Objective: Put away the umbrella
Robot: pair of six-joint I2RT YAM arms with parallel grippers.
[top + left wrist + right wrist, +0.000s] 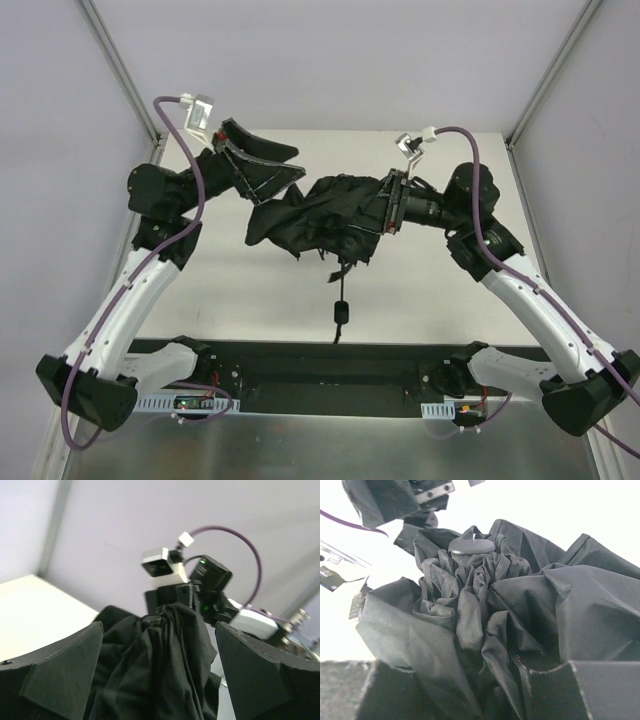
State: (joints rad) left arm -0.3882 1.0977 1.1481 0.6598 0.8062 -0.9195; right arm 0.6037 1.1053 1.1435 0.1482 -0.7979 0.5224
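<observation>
The black umbrella (320, 215) hangs bunched and crumpled over the middle of the white table, between my two grippers. Its thin shaft runs toward the near edge and ends in the small black handle (342, 311). My right gripper (380, 205) is closed on the right side of the canopy. In the right wrist view the folded fabric (485, 595) fills the gap between its fingers (600, 690), with the round top cap (471, 546) beyond. My left gripper (298, 165) is open wide at the canopy's left end. In the left wrist view the fabric (150, 670) hangs between its spread fingers (50, 675).
The white table (450, 290) is fenced by a metal frame with grey walls on three sides. A black base strip (330, 375) with the arm mounts runs along the near edge. The left arm's wrist camera (160, 567) faces my right gripper closely.
</observation>
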